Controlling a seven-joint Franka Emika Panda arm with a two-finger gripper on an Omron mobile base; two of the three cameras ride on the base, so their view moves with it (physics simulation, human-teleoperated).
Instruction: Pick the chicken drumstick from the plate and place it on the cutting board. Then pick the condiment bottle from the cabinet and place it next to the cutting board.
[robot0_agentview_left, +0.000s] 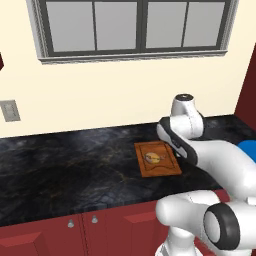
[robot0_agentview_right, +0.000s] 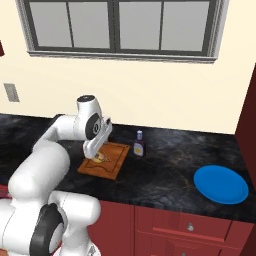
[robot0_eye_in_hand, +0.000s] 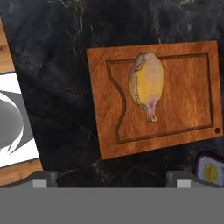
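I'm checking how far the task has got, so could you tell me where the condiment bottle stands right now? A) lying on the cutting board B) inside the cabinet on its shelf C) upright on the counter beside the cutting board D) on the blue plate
C: the condiment bottle stands upright on the dark counter just off the edge of the cutting board, which carries the chicken drumstick.

Counted on the counter (robot0_agentview_right: 165, 172): 1 cutting board (robot0_eye_in_hand: 183, 109) w/ 1 chicken drumstick (robot0_eye_in_hand: 147, 83) on it; 1 condiment bottle (robot0_agentview_right: 138, 143) just beside the board; 1 blue plate (robot0_agentview_right: 221, 184) nr the counter's front edge. Below: 2 drawer knobs (robot0_agentview_left: 71, 223) seen.
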